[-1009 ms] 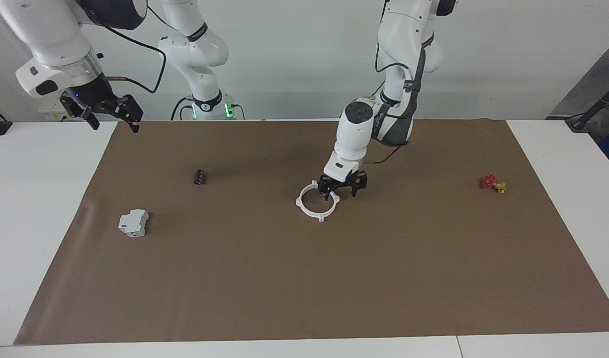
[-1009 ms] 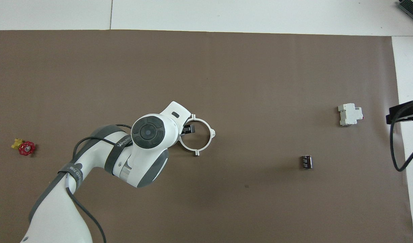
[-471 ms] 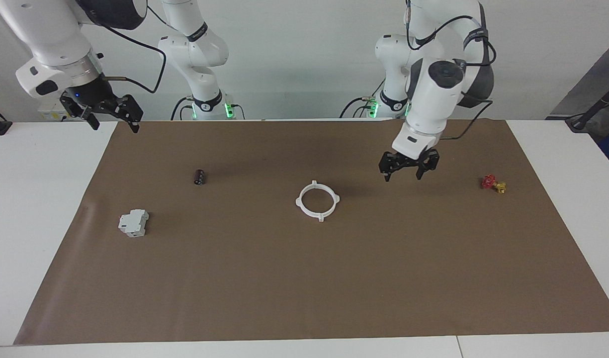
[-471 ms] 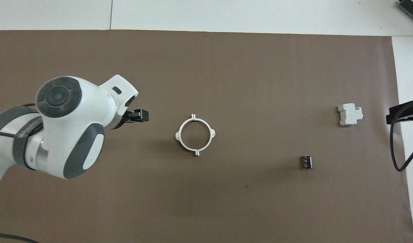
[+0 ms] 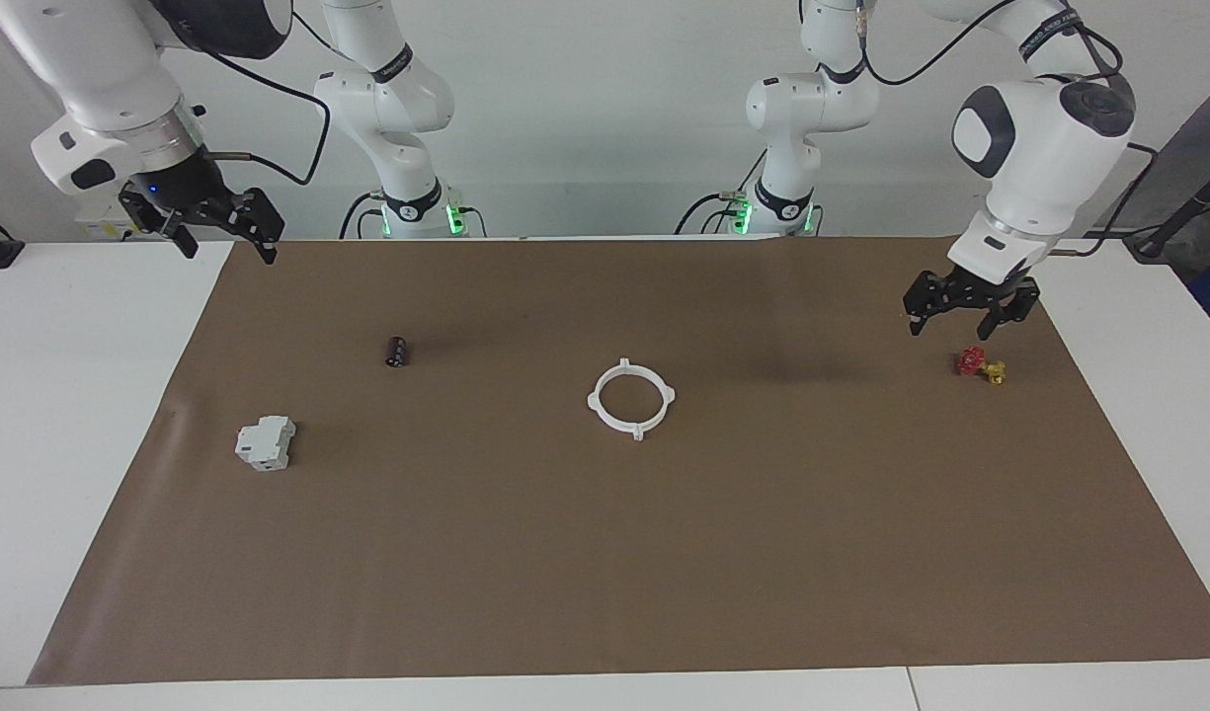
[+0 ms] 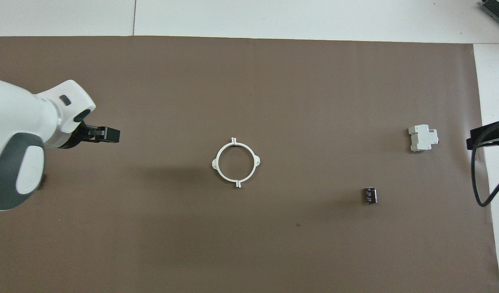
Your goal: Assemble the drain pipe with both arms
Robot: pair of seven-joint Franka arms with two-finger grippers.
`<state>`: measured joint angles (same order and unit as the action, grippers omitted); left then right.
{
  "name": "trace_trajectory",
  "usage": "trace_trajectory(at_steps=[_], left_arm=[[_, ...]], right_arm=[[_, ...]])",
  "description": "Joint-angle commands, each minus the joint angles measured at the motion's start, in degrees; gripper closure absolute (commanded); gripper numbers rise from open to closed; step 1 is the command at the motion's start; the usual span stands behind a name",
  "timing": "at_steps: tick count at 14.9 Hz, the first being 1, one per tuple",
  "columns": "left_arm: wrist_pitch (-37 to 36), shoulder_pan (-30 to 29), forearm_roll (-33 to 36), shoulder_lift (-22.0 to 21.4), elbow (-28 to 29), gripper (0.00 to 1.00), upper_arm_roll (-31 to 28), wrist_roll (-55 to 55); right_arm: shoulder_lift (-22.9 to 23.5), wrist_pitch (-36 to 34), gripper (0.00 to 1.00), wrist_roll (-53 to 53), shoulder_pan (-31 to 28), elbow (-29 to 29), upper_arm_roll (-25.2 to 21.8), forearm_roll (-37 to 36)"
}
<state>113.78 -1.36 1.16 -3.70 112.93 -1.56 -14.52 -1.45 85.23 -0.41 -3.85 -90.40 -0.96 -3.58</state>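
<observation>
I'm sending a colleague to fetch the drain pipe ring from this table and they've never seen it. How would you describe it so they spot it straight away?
Look at the brown mat covering the table; the drain pipe lies flat near its middle, with nothing touching it. It is a thin white open ring with four small outer tabs, unlike the boxy grey-white block, the small dark cylinder and the red-and-yellow valve.

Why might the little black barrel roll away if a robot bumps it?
The black barrel looks round and seems to lie on its side, so a nudge would probably roll it. It is small, so likely light and easily knocked across the flat brown mat.
</observation>
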Motion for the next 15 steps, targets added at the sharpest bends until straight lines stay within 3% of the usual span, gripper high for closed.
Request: trace_trajectory(at_steps=[1,4,8,15], left_arm=[[-1.5,0.1,0.7,-1.9,-0.1,0.0,1.0,-0.1],[-12.5,0.0,0.6,-1.6,-9.4,0.0,1.1,-0.2],[-24.5,-0.4,-1.0,4.2,-24.2,0.0,1.0,0.2],[-24.6,0.5,-2.4,4.0,-23.9,0.0,1.4,6.1]], right_arm=[[-0.8,1.2,0.0,0.1,-0.3,-1.3,0.1,0.7],[-0.9,1.2,0.0,0.1,-0.3,-1.3,0.1,0.7],[-0.8,1.2,0.0,0.1,-0.3,-1.3,0.1,0.7],[-0.8,1.2,0.0,0.1,-0.3,-1.3,0.1,0.7]])
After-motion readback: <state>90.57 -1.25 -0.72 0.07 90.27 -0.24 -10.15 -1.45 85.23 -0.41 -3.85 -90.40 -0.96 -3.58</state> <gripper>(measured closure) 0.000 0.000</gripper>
